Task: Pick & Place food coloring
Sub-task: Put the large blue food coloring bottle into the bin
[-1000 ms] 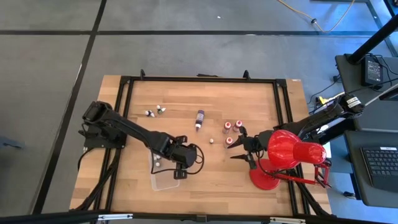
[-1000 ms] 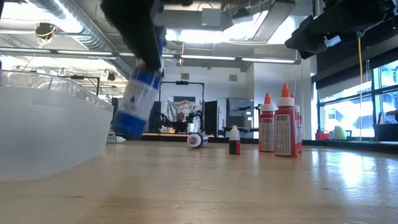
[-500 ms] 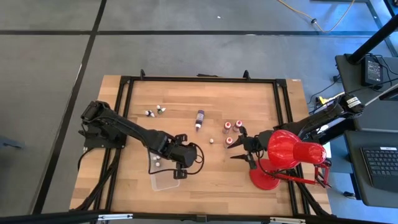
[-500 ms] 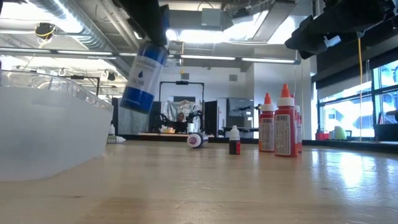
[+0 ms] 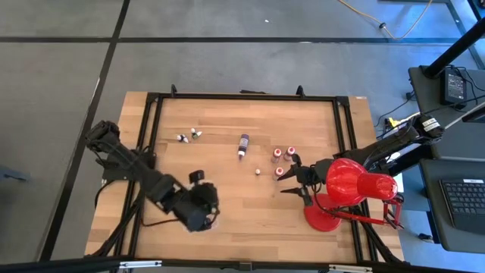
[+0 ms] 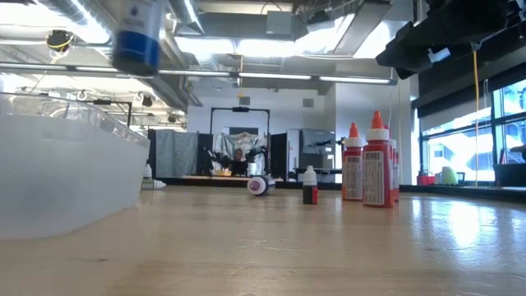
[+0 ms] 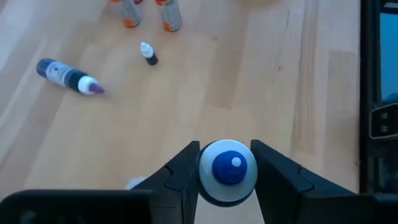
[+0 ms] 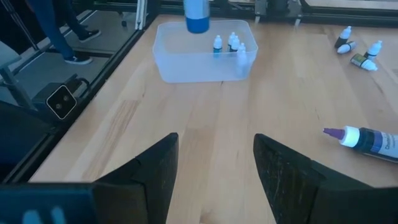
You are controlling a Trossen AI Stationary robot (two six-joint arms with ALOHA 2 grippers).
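**Blue-capped bottle held above tray**

While the right arm is waiting by the red lamp, the left gripper is pinching a blue-capped bottle between its two fingers and holding it in the air over the clear tray at the table's near left part. Four small bottles are standing inside the tray. On the wooden table, a long purple bottle is lying on its side near the middle, three red bottles are standing just beside each other to its right, and two tiny bottles are lying farther left. The right gripper is hovering over bare wood with its jaws spread and holding nothing.
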